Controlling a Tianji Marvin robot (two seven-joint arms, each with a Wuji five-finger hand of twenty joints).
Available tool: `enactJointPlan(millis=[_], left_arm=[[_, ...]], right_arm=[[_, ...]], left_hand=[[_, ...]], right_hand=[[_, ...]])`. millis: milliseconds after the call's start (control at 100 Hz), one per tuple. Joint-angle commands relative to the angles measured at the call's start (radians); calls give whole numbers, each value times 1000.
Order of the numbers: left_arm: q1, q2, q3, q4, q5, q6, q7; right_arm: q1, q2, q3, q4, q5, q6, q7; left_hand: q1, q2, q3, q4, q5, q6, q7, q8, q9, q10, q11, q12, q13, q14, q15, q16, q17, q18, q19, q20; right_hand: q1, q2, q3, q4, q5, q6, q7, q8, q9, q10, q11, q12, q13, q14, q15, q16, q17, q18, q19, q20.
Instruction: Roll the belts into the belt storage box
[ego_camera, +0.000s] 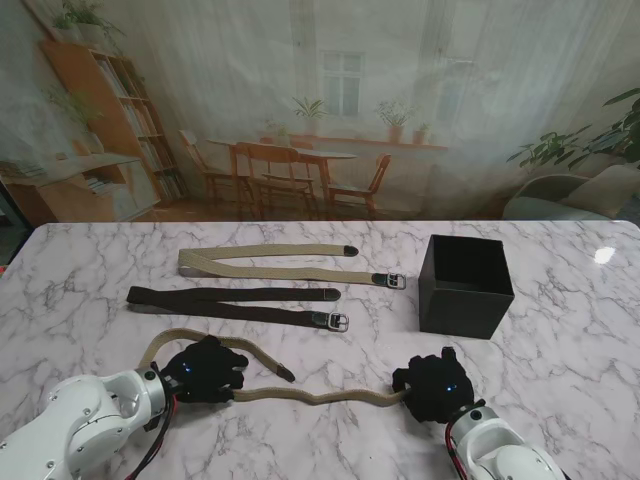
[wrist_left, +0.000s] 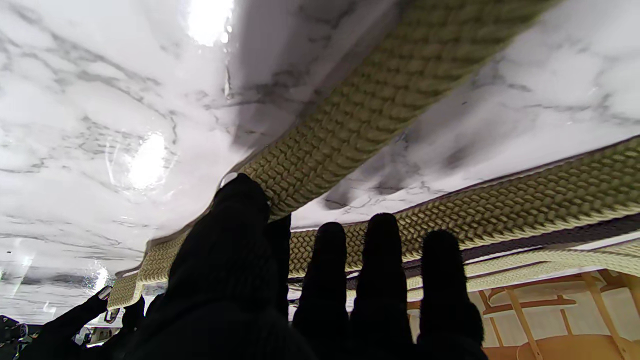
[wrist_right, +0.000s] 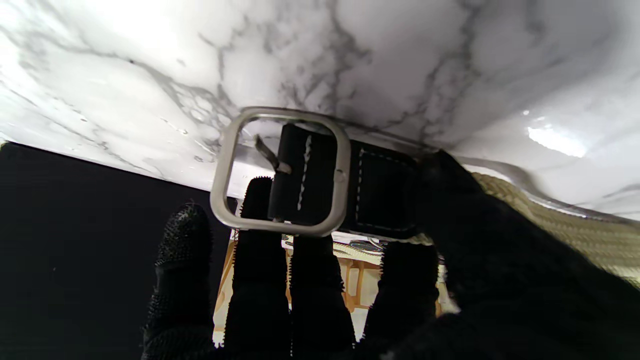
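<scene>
Since the right hand (ego_camera: 437, 387) pinches the buckle (wrist_right: 280, 170) end of the nearest khaki woven belt (ego_camera: 320, 397) between thumb and fingers, just nearer to me than the belt storage box (ego_camera: 460, 312), expect trouble mainly from the other end. Cannot tell whether the left hand (ego_camera: 205, 368), well to the left of the box, grips the strap: fingers straight and spread over it, thumb tip at the strap's edge, no clear closure. Looks slack and wavy across the marble table (ego_camera: 560, 380) between the two hands, with a loop curling around the left hand and the dark tip lying loose beside it. Could roll crooked if started against that slack, coning out instead of stacking, and end too wide or too loose for the box's open top. Could also slip off the smooth metal frame, since only the leather tab behind it sits under the thumb. Might drag the strap sideways over the glossy marble rather than coil it, if nothing pins the far end. Leaves the dark brown belt (ego_camera: 230, 295) and the second khaki belt (ego_camera: 270, 252), both left of the box and farther from me, folded flat and untouched; risks snagging the nearer of them with any wide sweep of the left arm.
</scene>
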Motion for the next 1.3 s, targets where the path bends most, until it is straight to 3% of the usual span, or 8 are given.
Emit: enactJointPlan(millis=[0, 200, 300, 370, 410, 880, 1060, 1290], left_arm=[[-2, 1, 4, 6, 8, 5, -7], [-2, 2, 8, 8, 24, 17, 4], [-4, 2, 11, 9, 37, 25, 7], [-7, 3, 15, 10, 45, 28, 5], [-9, 4, 17, 10, 49, 29, 3], [1, 2, -1, -1, 61, 21, 35], [14, 0, -15, -13, 65, 13, 58], [42, -2, -48, -44, 89, -2, 100]], right_arm=[[-9, 4, -1, 5, -4, 0, 3], [-3, 1, -7, 16, 3, 16, -25], [-7, 1, -2, 11, 8, 10, -14], [-11, 2, 6, 6, 3, 1, -7], [-15, 2, 13, 4, 3, -7, -11], [-45, 1, 77, -30, -12, -88, -50], [-44, 1, 96, -33, -10, -119, -69], [-51, 8, 157, -37, -45, -226, -111]], left_hand=[[20, 21, 2, -21, 26, -41, 5, -9, -10, 16, -24, -6, -12, 6, -6, -12, -17, 16, -21, -1], [22, 23, -2, -20, 23, -40, 12, -12, -12, 16, -22, -7, -13, 5, -4, -13, -17, 15, -21, 0], [22, 23, -4, -19, 21, -39, 11, -16, -11, 15, -21, -7, -13, 6, -3, -13, -17, 15, -21, -1], [21, 23, -7, -19, 21, -41, 12, -19, -12, 17, -21, -8, -14, 6, -3, -14, -18, 16, -21, -1], [20, 23, -9, -19, 20, -40, 10, -22, -12, 17, -21, -8, -14, 6, -3, -14, -18, 16, -21, -1], [-133, 40, -61, -19, -32, -7, -209, -92, -41, 30, -46, -26, -28, 14, -11, -25, -24, 22, -33, -8], [-168, 60, -68, -16, -51, 5, -268, -113, -52, 34, -52, -29, -33, 17, -12, -25, -25, 23, -35, -8], [-196, 88, -71, -16, -62, 13, -321, -137, -58, 34, -57, -32, -34, 17, -13, -25, -26, 24, -38, -8]], right_hand=[[-36, -45, 15, -3, -12, -25, -16, 8, -37, 16, 8, -9, -23, 15, -22, 0, -18, 7, -8, -3], [-24, -22, 5, 3, 29, -2, -3, 6, 113, -25, 128, 39, 41, 4, 25, 13, 3, 15, 0, 3], [-81, -23, 4, 12, 3, 76, -78, -24, 113, -21, 106, 48, 41, 8, 10, 8, 4, 17, -3, 0], [-210, 2, 16, 121, 1, 149, -262, 78, 43, -2, 61, 32, 10, 15, -6, 4, -4, 13, -4, 1], [-242, 2, -6, 132, -21, 160, -296, 89, 11, 6, 47, 22, -7, 17, -9, 3, -9, 8, -4, 2], [-261, 12, -39, 139, -102, 195, -360, 104, -57, 13, 41, 0, -32, 15, -20, -6, -16, 5, -9, 5], [-327, 39, -100, 140, -265, 323, -475, 52, -125, 26, 30, -21, -47, 17, -46, -22, -21, 3, -23, -1], [-188, 68, -54, 157, -457, 129, -552, -18, -218, 33, 6, -67, -59, 8, -76, -44, -11, -16, -33, -7]])
